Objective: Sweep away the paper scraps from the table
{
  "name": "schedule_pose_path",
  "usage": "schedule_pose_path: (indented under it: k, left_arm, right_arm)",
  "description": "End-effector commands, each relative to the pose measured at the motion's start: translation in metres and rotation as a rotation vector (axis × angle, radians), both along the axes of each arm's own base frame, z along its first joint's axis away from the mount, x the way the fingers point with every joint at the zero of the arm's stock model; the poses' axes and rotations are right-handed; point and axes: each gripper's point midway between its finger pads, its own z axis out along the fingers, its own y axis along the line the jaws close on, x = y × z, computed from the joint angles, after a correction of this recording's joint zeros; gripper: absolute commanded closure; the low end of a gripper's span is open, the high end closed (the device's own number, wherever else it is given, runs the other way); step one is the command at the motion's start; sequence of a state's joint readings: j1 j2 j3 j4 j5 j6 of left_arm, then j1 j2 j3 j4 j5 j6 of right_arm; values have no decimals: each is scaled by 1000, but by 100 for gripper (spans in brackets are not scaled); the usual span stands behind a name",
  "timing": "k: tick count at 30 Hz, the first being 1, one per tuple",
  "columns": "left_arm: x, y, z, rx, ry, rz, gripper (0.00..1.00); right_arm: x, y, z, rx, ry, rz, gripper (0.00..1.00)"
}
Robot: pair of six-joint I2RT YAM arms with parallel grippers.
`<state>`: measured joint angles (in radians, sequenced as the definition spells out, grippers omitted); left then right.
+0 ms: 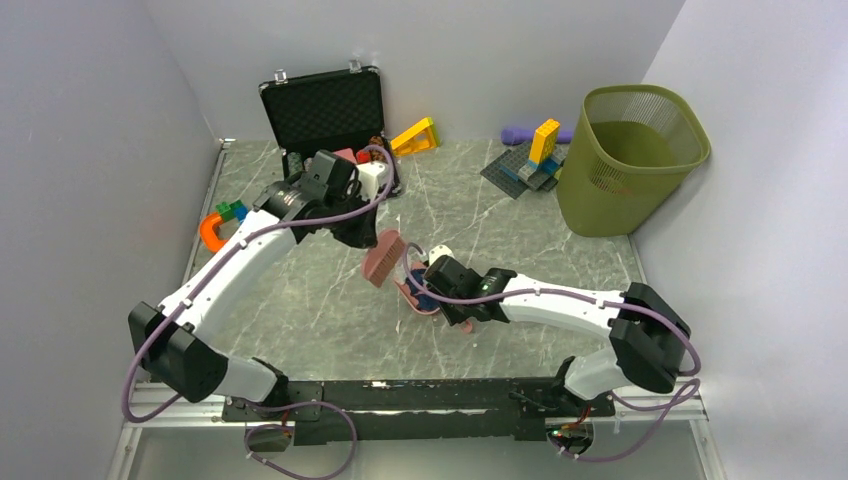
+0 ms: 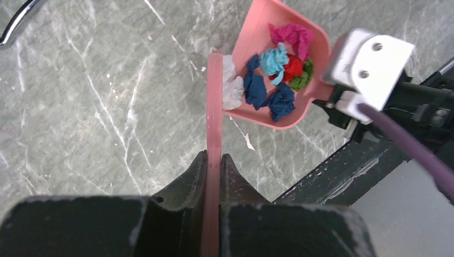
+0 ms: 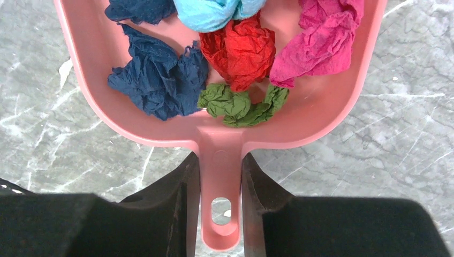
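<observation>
My right gripper [image 3: 220, 166] is shut on the handle of a pink dustpan [image 3: 96, 91]. The pan holds several paper scraps: navy [image 3: 158, 80], red [image 3: 241, 48], green [image 3: 235, 104], magenta [image 3: 321, 43] and teal [image 3: 214, 10]. My left gripper [image 2: 214, 160] is shut on a pink brush [image 2: 214, 107], seen edge-on, whose head stands at the pan's open mouth beside white scraps [image 2: 231, 88]. In the top view the brush [image 1: 383, 258] and dustpan [image 1: 415, 297] meet mid-table [image 1: 300, 310]. I cannot tell whether the pan rests on the table.
A green wastebasket [image 1: 630, 160] stands at the back right. An open black case [image 1: 325, 110] and toy blocks [image 1: 535, 160] line the back wall. An orange piece [image 1: 212, 232] lies at the left wall. The black base rail [image 1: 420, 395] runs along the near edge.
</observation>
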<state>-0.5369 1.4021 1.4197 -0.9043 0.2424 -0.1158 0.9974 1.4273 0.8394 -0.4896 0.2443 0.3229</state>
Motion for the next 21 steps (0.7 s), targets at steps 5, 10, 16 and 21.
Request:
schedule_pose_path:
  k: [5, 10, 16, 21]
  left_arm:
    - [12, 44, 24, -28, -105, 193, 100]
    - [8, 61, 45, -95, -174, 246, 100]
    - [3, 90, 53, -78, -212, 324, 100]
    - [-2, 97, 42, -83, -208, 338, 100]
  right_arm:
    - [7, -2, 24, 78, -79, -73, 100]
    - [12, -7, 47, 56, -103, -103, 100]
    - [16, -15, 74, 24, -100, -159, 100]
    - [31, -28, 101, 30, -51, -243, 100]
